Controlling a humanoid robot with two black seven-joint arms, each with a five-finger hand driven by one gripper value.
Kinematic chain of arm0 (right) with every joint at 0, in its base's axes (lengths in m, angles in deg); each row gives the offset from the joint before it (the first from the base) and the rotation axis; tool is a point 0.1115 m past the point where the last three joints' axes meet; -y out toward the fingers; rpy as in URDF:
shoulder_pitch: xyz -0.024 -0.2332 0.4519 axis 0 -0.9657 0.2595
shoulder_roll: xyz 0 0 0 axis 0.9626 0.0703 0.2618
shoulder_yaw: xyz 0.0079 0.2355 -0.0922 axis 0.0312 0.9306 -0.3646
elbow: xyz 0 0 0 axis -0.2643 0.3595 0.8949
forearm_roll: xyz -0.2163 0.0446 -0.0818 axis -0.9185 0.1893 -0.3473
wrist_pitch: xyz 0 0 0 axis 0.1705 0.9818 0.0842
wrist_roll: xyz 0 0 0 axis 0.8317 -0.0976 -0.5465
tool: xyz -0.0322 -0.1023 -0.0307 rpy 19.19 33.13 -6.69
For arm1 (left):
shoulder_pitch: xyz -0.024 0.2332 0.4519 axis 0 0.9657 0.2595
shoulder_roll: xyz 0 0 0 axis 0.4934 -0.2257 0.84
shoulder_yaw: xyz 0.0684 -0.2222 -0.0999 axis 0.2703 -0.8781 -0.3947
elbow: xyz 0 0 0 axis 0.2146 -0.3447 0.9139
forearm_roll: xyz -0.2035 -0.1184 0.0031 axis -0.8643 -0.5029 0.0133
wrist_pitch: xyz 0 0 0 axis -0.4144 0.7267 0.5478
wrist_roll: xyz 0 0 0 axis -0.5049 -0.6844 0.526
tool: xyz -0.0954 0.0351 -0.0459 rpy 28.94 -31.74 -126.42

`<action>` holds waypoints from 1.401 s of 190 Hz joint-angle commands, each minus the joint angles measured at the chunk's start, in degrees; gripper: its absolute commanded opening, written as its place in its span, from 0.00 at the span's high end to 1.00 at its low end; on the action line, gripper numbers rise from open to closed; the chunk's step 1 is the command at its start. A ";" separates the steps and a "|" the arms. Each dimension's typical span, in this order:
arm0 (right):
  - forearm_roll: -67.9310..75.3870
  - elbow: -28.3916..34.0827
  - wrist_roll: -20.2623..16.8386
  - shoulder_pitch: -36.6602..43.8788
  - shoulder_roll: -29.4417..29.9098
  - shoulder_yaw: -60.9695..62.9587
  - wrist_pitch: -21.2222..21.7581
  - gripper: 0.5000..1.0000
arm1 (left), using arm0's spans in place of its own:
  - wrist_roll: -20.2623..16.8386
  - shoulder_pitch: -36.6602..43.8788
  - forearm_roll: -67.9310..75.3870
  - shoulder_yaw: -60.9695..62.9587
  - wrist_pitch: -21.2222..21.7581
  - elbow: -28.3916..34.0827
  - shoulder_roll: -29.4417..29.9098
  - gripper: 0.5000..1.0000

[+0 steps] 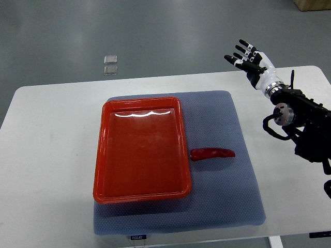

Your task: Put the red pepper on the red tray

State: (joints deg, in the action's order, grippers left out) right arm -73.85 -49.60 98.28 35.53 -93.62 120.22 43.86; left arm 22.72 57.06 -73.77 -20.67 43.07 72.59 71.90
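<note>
A red pepper [212, 154] lies on the blue-grey mat [222, 191], just right of the red tray [105, 155]. The tray is rectangular, shallow and holds nothing. My right hand [246, 57] is raised at the upper right, well above and beyond the pepper, with its black and white fingers [243, 50] spread and nothing in them. Its arm [302, 121] comes in from the right edge. The left arm does not show.
The mat lies on a white table [46, 155] whose far edge runs along the top third of the picture. Two small clear squares [110, 64] lie on the grey floor beyond the table. A cardboard box corner [313, 4] shows at top right.
</note>
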 commanded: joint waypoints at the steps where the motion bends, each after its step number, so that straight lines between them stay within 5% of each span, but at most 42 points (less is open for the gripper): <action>1: -0.12 -0.05 -0.52 0.15 -0.50 -0.19 0.65 0.17 | 0.00 -0.05 -0.01 0.00 0.00 0.00 0.00 0.00; 89: -5.31 0.12 -0.78 1.38 -1.38 -0.98 4.78 0.17 | 0.00 -0.05 0.07 0.00 0.00 0.00 0.00 0.00; 140: -17.26 1.35 -0.26 1.91 -3.84 -1.25 12.08 0.17 | 0.00 -0.05 0.07 0.00 0.00 -0.09 0.00 0.00; 189: -42.91 10.93 -0.08 4.46 -9.64 -1.95 15.85 0.17 | 0.00 -0.05 0.07 0.00 0.00 0.00 0.00 0.00; 266: -62.87 28.95 -0.34 8.15 -20.19 -18.82 12.78 0.17 | 0.00 0.04 -0.01 0.00 0.00 0.00 0.00 0.00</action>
State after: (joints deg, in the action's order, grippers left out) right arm -133.67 -23.82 98.08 43.50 -111.21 104.71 58.60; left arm 22.72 57.06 -73.74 -20.67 43.08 72.60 71.90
